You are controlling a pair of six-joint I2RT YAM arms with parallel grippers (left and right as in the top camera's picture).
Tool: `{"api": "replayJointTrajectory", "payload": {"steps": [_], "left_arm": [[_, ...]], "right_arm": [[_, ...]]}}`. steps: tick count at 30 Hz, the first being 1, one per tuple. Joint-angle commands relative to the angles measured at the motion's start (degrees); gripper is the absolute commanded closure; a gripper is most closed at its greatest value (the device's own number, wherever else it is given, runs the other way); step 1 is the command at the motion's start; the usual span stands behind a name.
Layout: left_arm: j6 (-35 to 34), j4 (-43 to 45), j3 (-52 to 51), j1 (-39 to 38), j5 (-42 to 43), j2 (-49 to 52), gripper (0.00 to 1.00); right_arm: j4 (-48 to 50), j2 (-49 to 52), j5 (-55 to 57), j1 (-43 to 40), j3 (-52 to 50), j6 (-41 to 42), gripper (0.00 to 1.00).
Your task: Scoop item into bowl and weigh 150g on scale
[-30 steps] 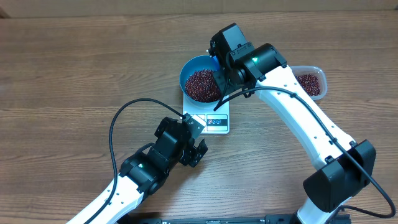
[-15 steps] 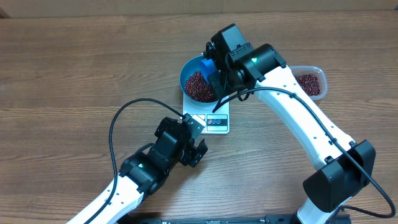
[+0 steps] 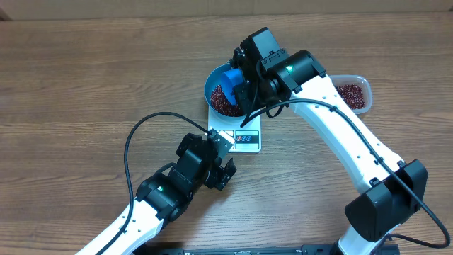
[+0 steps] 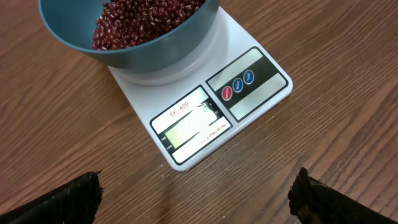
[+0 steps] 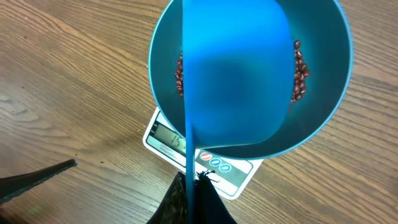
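Clamped tight on a blue scoop [image 3: 230, 76], the right tool [image 3: 241, 85] has swung it further over the blue bowl [image 3: 209, 92] than half a second earlier. The bowl, heaped with red-brown beans [image 3: 225, 105], sits on the white scale [image 3: 245, 139] on the counter [image 3: 85, 85]. Only the left wrist view reads "SF-400" by the display. The left tool [image 3: 225, 174] gapes wide, empty. Only the overhead view shows the clear tub [image 3: 364, 83].

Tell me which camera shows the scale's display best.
The left wrist view: the scale's display faces the camera, large and uncovered, though its digits are washed out. Overhead, it is a tiny pale patch below the bowl. The right wrist view shows only part of it, crossed by the edge of the scoop.
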Motion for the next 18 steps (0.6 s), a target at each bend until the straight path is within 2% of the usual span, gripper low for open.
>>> {"api": "replayJointTrajectory", "payload": {"steps": [1, 18], "left_arm": [[0.66, 0.00, -0.39, 0.24, 0.04, -0.55, 0.01], [0.66, 0.00, -0.39, 0.24, 0.04, -0.55, 0.00]], "right_arm": [[0.11, -2.21, -0.96, -0.94, 1.92, 0.92, 0.96], [-0.79, -2.21, -0.96, -3.54, 1.92, 0.90, 0.96]]}}
